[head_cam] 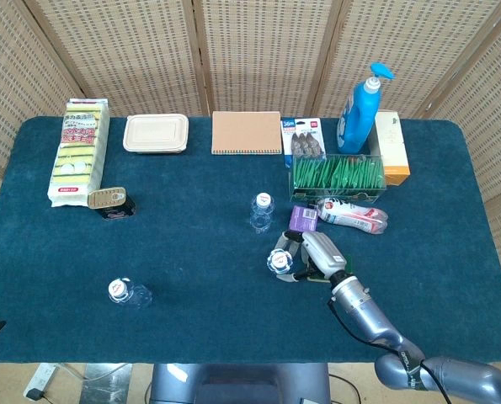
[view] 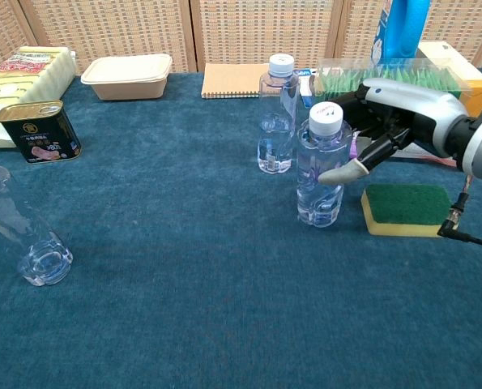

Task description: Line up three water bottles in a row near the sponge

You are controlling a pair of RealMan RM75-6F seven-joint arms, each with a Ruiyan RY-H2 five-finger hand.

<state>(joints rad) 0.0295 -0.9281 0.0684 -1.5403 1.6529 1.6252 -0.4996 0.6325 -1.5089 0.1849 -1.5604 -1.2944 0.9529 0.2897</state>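
Clear bottle (view: 321, 166) stands gripped in the right hand (view: 386, 113), just beside the sponge (view: 408, 208); placing step, release looks next.

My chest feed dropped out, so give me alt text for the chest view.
The right hand grips an upright water bottle left of the sponge, with a second bottle standing behind it. A third bottle stands far left.

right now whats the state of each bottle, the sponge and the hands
held bottle: upright, capped, gripped beside the sponge
right hand: fingers around held bottle
middle bottle: upright, capped, free
far-left bottle: standing apart, untouched
sponge: flat, green side up
left hand: barely in view
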